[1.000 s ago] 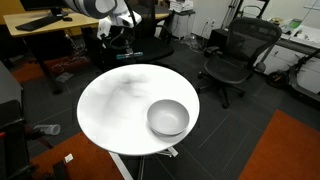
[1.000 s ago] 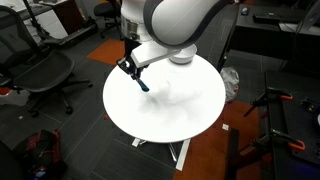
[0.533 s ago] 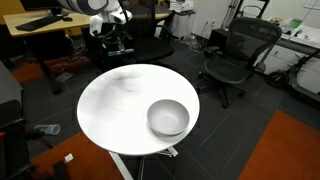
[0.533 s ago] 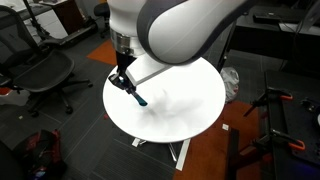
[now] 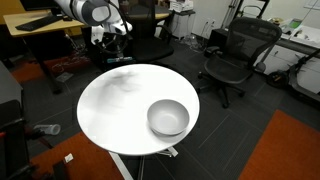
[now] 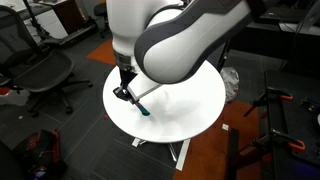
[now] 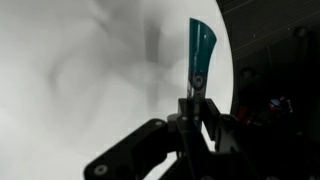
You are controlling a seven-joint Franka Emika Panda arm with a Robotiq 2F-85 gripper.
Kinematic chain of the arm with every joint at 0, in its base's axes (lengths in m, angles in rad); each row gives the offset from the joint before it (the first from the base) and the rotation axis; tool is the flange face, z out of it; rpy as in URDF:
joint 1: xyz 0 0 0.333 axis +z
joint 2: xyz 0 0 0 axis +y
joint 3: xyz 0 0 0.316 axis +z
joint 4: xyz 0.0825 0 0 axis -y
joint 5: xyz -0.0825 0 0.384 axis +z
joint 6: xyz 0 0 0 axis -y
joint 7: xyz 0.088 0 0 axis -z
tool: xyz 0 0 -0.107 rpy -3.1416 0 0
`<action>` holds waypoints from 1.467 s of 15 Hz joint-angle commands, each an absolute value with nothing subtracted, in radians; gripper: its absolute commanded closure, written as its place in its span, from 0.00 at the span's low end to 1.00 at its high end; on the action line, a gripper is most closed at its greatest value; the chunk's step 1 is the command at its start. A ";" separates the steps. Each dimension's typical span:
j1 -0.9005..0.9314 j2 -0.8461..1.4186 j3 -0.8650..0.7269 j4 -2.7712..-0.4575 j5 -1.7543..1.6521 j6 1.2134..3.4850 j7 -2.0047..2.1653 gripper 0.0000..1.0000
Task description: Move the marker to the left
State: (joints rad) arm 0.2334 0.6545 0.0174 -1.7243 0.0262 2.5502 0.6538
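Tool (image 6: 124, 93) has dropped over the last second and slid toward the near rim of the counter (image 6: 185, 100). It was higher up and further in before; now it sits lower over the white top. The marker (image 6: 138, 103) has gone along with it, still pinched between the fingers. In the wrist view the tool (image 7: 193, 105) is pressed onto the dark body of the marker (image 7: 201, 55), and the teal end sticks straight out ahead of the fingertips. The counter (image 7: 80, 70) fills the view under and to one side of the tool, with its rim curving past on the other side just beyond the marker tip. The teal tip isn't touching the surface yet; it is still well above it. The white bowl (image 5: 168, 118) sits well apart from the tool (image 5: 112, 38), on the far side of the counter (image 5: 110, 110), and it hasn't moved. My read is that the carry is mostly done and I'm into the set-down. What's left is to lower the rest of the way, let go, and back off. One risk is that the rim is close by the tool, so a rolling marker could go off the edge.
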 commanded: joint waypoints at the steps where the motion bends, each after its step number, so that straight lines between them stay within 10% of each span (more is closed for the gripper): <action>1: 0.251 0.718 0.001 -1.652 0.053 2.529 0.666 0.95; 19: 0.263 0.880 -0.014 -1.503 0.069 2.480 0.683 0.95; 20: 0.263 0.881 -0.014 -1.500 0.071 2.473 0.683 0.56; 22: 0.264 0.879 -0.018 -1.497 0.073 2.466 0.688 0.49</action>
State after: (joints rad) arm 0.2490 0.8718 0.0018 -1.5344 0.0515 2.5162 0.6696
